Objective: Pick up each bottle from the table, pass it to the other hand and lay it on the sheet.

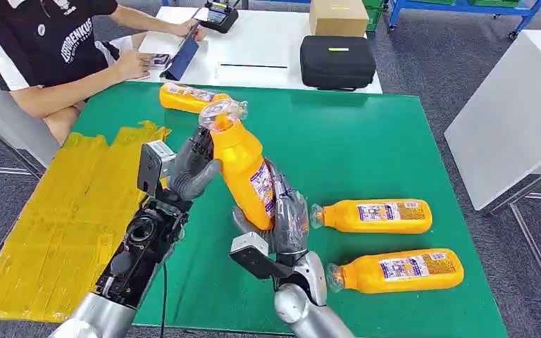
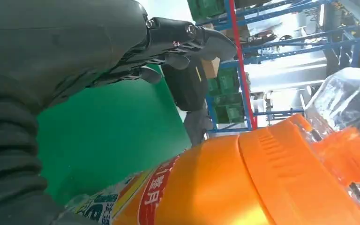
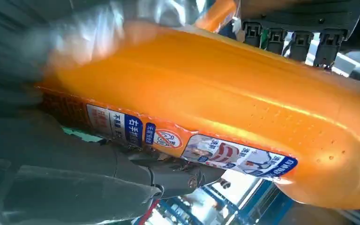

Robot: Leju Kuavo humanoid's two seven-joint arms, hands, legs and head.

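- Yellow sheet [image 1: 56,225]: lying over the left part of the green bench [image 1: 394,141], its far end crumpled; no bottle is lying on it yet, so it is serving as the empty target.
- Left hand [image 1: 191,167]: reaching toward the upper part of the held bottle [image 1: 246,169], fingers partly spread and curving toward the shoulder below the clear cap; whether it is actually pressing on the plastic cannot be told, and in the left wrist view the fingers [image 2: 187,37] are standing apart above the bottle's orange shoulder.
- Held bottle: tilting in the air above the bench's middle, cap end pointing away from the robot, base down in the right hand [image 1: 282,218].
- Right hand: wrapping the bottle's lower body, fingers closed around it and carrying its weight.
- Far bottle [image 1: 187,97]: lying on its side near the bench's far edge, close to a seated person's arm [image 1: 77,91].
- Two waiting bottles [image 1: 377,215] and [image 1: 398,271]: lying on their sides on the right, caps pointing inward.
- Risk: if the right hand is letting go before the left has closed firmly, the smooth, top-heavy bottle is likely to slip and drop onto the bench; a grip too near the cap could let it swing.
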